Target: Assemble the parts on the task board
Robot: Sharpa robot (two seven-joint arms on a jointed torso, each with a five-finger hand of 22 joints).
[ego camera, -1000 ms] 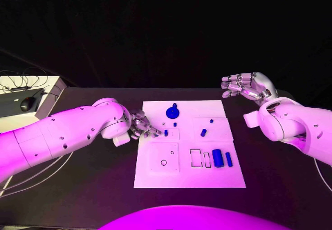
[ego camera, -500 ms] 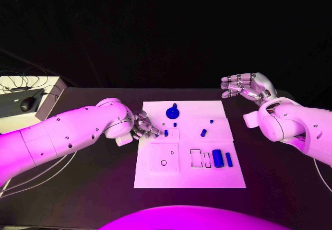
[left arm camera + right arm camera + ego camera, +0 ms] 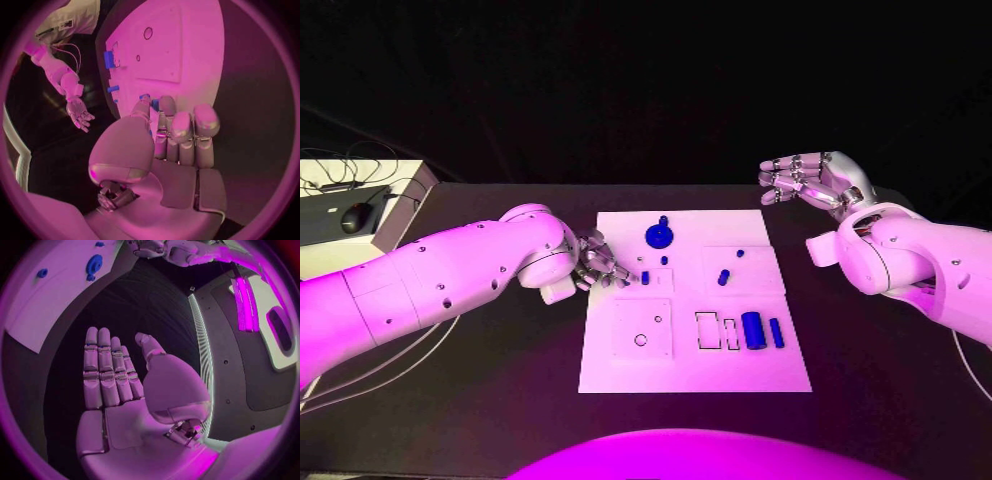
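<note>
The white task board [image 3: 689, 370] lies mid-table. On it are a round blue disc part [image 3: 659, 235], a small blue peg [image 3: 664, 260], two small blue pieces [image 3: 724, 277], and a blue cylinder [image 3: 754, 330] beside a blue bar [image 3: 777, 333]. My left hand [image 3: 603, 263] hovers at the board's left edge, fingers curled in toward the thumb, tips right by a small blue part [image 3: 645, 277] [image 3: 154, 104]; I see no grip on it. My right hand [image 3: 808, 180] [image 3: 115, 375] is raised off the board's far right corner, palm open and empty.
A white box [image 3: 329, 235] with a black mouse [image 3: 358, 215] and cables sits at the table's left side. Black tabletop [image 3: 488, 380] surrounds the board. Empty slots and holes [image 3: 718, 330] mark the board's near half.
My left hand has stayed by the small blue part at the board's left edge. The right hand and the parts have not moved.
</note>
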